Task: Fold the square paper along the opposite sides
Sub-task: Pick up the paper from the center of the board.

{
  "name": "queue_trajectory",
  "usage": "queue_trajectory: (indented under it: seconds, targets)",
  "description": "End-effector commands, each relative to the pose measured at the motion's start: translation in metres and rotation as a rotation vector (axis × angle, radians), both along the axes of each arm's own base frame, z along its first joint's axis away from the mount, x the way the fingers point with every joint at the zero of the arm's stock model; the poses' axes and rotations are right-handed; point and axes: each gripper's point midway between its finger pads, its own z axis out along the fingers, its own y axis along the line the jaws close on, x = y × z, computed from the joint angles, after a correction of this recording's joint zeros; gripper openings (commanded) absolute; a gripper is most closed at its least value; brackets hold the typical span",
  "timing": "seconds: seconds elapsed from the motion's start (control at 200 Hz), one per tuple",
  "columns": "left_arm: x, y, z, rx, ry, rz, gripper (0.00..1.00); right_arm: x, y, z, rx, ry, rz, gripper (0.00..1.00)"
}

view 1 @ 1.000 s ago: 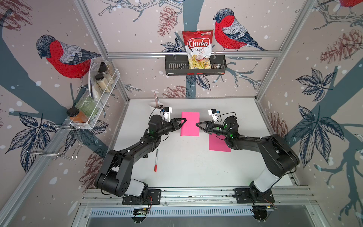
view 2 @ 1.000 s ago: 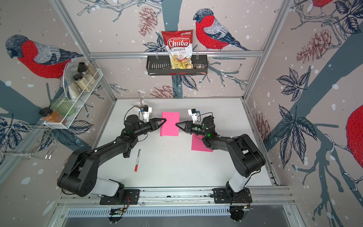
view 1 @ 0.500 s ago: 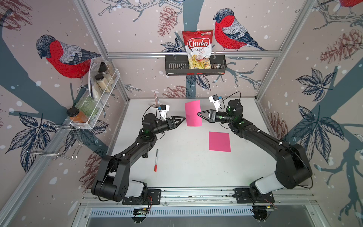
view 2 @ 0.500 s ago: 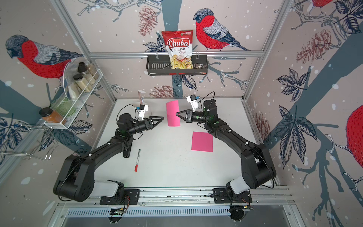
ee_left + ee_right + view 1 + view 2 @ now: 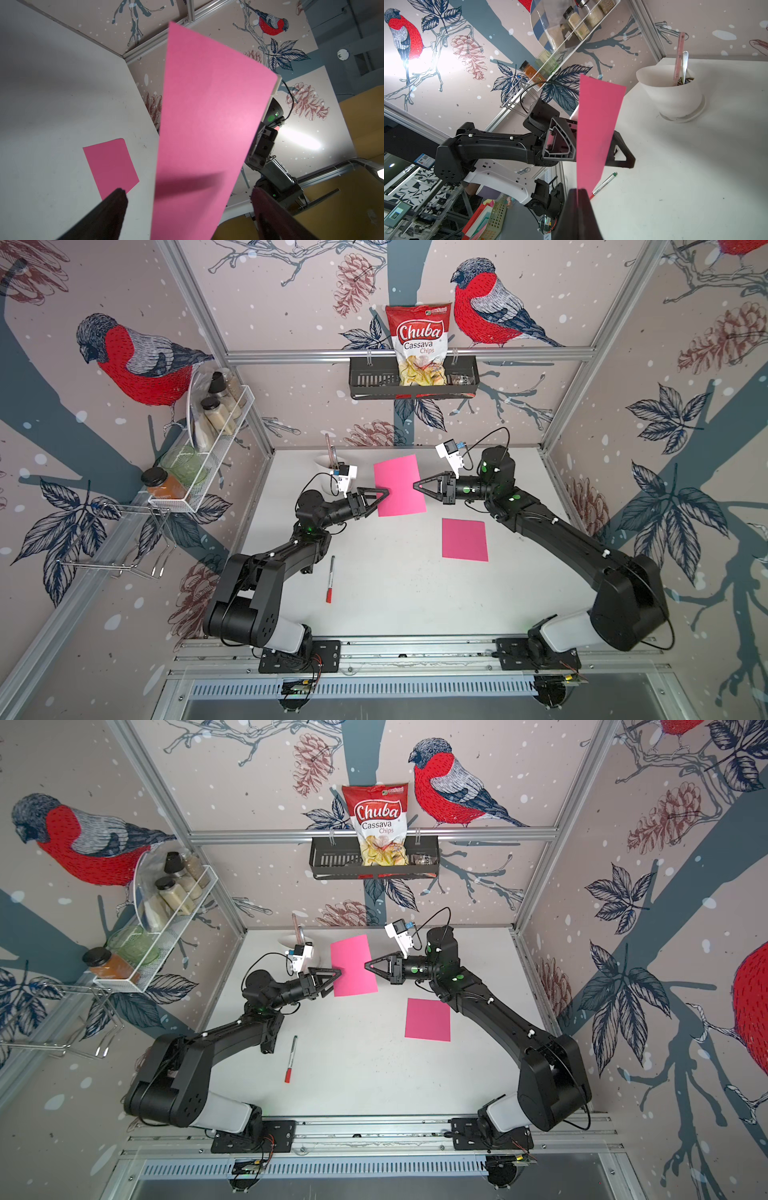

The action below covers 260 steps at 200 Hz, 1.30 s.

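The pink paper (image 5: 399, 485) hangs in the air over the far half of the table (image 5: 395, 593), about midway between its left and right edges. The right gripper (image 5: 417, 485) is clamped on the middle of the sheet's right-hand edge; in the right wrist view its two dark fingers (image 5: 572, 207) are pressed together with the sheet rising out from between them. The left gripper (image 5: 385, 492) is at the opposite edge with its jaws spread wide. In the left wrist view the sheet passes through the gap between the fingers (image 5: 116, 207) and appears to touch neither.

In both top views the left gripper's fingers overlap into one dark triangle, so the gap cannot be read there. In the left wrist view the sheet covers the right gripper's tips. Whether the held sheet has a fold in it cannot be told.

A second pink sheet (image 5: 464, 540) lies flat on the table, towards the right edge and nearer the front, under the right arm's reach and well apart from the held one. A red-capped marker (image 5: 331, 578) lies left of centre beside the left arm. A white pot (image 5: 670, 91) holding a ruler and a spoon stands at the far left corner, just behind the left gripper's wrist. A bag of Chuba cassava chips (image 5: 417, 344) sits in a black basket on the back wall.
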Motion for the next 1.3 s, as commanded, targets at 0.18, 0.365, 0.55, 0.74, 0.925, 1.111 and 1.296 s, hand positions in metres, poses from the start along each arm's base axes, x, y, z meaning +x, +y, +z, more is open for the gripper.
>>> queue_trajectory:
  seconds: [0.18,0.365,0.55,0.74,0.925,1.111,1.296]
  targets:
    - [-0.014,0.003,0.026,-0.013,-0.100,-0.027,0.75,0.016,-0.016,-0.021,-0.106,0.014,-0.060,0.00]
    - [-0.013,0.003,0.022,0.064,-0.105,-0.017,0.72,0.019,-0.027,-0.029,-0.156,0.019,-0.080,0.00]
    - [-0.012,0.002,0.011,0.127,-0.094,-0.015,0.64,0.018,-0.031,-0.029,-0.174,0.011,-0.091,0.00]
    - [-0.012,0.003,0.006,0.133,-0.085,-0.009,0.49,0.019,-0.032,-0.027,-0.168,0.009,-0.094,0.00]
    - [-0.010,0.003,0.006,0.133,-0.089,0.001,0.42,0.018,-0.031,-0.027,-0.159,0.016,-0.091,0.00]
    - [-0.010,0.003,0.006,0.132,-0.093,0.008,0.19,0.018,-0.029,-0.028,-0.152,0.019,-0.086,0.00]
    - [-0.009,0.003,0.005,0.137,-0.091,0.015,0.16,0.019,-0.030,-0.029,-0.147,0.024,-0.093,0.00]
